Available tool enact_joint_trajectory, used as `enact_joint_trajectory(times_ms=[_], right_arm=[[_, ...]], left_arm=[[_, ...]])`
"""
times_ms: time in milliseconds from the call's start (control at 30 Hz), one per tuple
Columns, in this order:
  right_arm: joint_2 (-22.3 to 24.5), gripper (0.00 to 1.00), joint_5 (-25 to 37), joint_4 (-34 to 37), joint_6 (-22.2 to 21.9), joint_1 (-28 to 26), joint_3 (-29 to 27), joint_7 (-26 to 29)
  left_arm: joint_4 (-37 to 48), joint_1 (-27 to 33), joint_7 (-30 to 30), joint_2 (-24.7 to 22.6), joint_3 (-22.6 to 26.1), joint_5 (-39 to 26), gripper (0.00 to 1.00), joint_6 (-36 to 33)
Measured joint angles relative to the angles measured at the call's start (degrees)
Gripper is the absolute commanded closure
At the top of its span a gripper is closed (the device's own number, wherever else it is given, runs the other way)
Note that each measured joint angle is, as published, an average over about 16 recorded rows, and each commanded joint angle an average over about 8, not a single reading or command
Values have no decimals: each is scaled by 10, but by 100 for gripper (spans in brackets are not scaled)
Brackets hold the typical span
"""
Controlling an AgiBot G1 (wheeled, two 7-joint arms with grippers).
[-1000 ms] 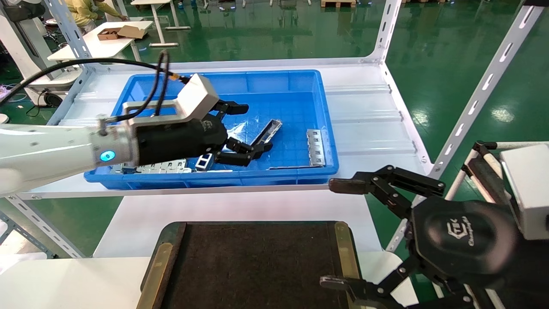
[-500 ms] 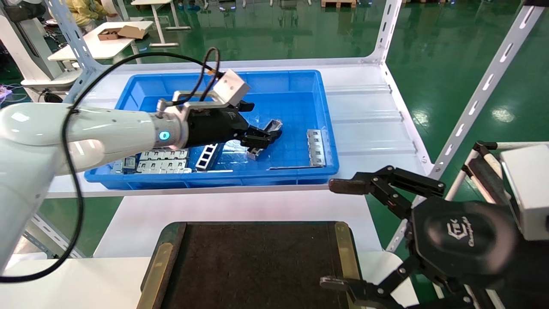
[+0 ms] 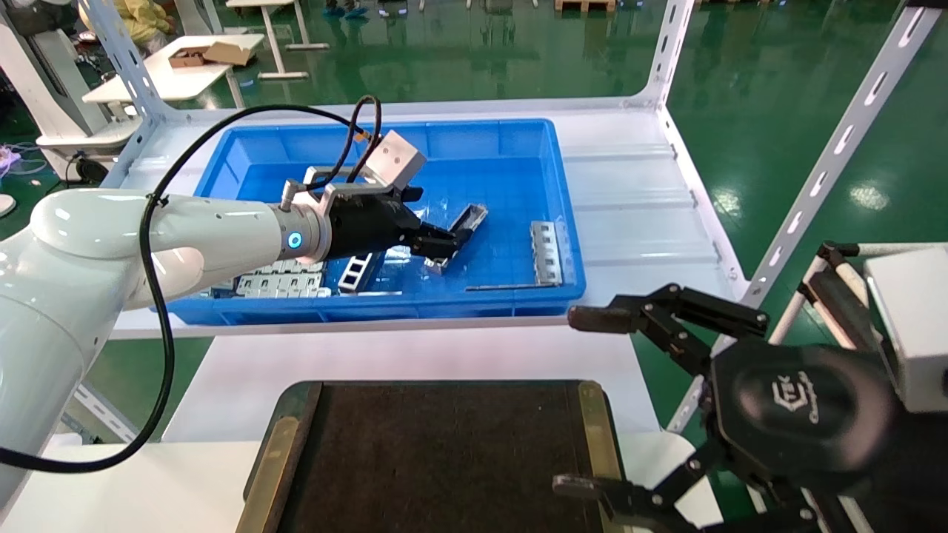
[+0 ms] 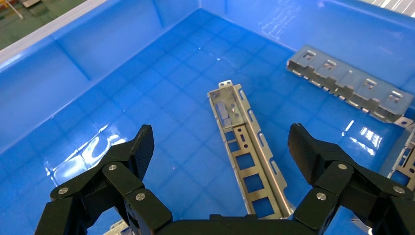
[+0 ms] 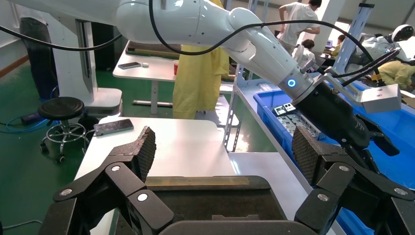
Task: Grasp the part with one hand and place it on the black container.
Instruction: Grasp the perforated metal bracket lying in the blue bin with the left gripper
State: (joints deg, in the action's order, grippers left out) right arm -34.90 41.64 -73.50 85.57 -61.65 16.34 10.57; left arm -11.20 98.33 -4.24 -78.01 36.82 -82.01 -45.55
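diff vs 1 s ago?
The left end effector reached deeper into the blue bin and dropped over the part, fingers open on either side of it, nothing gripped yet. The part, the black container and the right end effector, open beside the container, stayed as they were.

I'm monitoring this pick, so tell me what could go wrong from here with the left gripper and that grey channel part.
1. The left gripper is open astride the slim grey metal channel part, which lies flat on the deep blue plastic bin's floor; its thin walls could slip from the fingers.
2. The black felt tray sits outside the bin, so the part could clip the rim.
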Motion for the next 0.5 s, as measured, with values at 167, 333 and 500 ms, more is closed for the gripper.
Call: enact_joint_trajectory(times_ms=[167,333,500], right_arm=[[0,100,0,0,0,0,0,0],[0,100,0,0,0,0,0,0],[0,100,0,0,0,0,1,0]], left_arm=[[-3,-4,-15,0,15,3,100,8],[-6,-9,-24,1,29,8,100,10],[-6,-13,-29,2,41,14,100,9]])
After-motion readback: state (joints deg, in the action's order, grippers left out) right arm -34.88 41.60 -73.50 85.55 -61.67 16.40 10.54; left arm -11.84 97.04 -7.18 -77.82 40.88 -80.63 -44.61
